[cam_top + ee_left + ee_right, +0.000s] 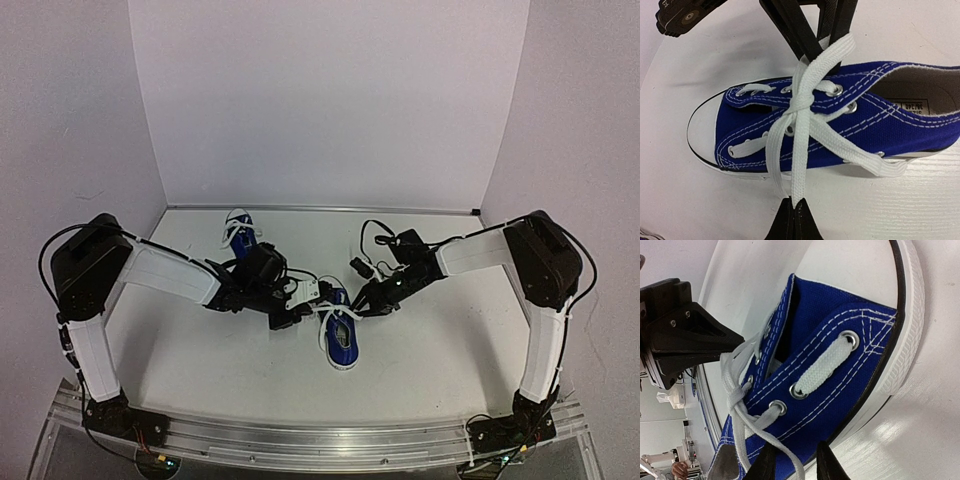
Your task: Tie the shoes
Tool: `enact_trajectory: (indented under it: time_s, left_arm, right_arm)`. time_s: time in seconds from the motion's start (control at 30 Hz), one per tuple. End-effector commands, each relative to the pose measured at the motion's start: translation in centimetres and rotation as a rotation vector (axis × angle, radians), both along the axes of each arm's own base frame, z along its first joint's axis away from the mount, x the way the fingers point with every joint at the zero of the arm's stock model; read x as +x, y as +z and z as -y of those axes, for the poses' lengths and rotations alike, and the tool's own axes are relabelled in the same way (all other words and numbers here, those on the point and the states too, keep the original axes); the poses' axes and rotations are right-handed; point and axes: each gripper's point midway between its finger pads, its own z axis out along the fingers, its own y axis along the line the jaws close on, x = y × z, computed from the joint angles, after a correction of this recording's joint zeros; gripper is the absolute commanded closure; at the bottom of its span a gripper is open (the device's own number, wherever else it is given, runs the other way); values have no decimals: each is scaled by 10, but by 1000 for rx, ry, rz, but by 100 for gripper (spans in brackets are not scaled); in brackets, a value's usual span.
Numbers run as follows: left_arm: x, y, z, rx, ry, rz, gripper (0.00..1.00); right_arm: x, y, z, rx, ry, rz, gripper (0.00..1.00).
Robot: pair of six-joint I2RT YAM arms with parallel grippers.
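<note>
One blue shoe (342, 338) with a white toe cap lies at the table's middle, between both grippers. The other shoe (238, 238) lies further back, left of centre. In the left wrist view the near shoe (880, 120) lies sideways, and its white lace (801, 150) is crossed over the tongue. My left gripper (794, 204) (300, 305) is shut on one lace strand just off the sole. My right gripper (796, 447) (362, 303) sits against the other side of that shoe (840, 315). Its fingers stand apart, with a lace strand running between them.
White walls close in the table (200, 350) at the back and on both sides. Both arms reach inward over its middle. The right gripper's black fingers (790, 25) show at the top of the left wrist view.
</note>
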Motion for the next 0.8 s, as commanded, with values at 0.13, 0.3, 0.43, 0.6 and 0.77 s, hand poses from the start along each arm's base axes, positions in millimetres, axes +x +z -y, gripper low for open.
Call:
enact_trajectory:
  time_s: [0.13,0.3,0.43,0.6,0.77]
  left_arm:
    - [-4,4,-24,39,53,-11,100]
    - [-19,-8,-34,97,11,-55,100]
    - [-19,-4,-32,85,11,-62,85]
    - [-3,22,-21,-16,43,27,58]
    - [17,29,-11,-20,51,85,58]
  right_arm:
    - [4,11,-8,20,20,31,78]
    - [4,14,-9,24,22,34,87]
    - [6,16,-8,20,17,43,100]
    - [11,23,-5,-1,-7,76,100]
    - [17,30,-1,-30,-38,117,100]
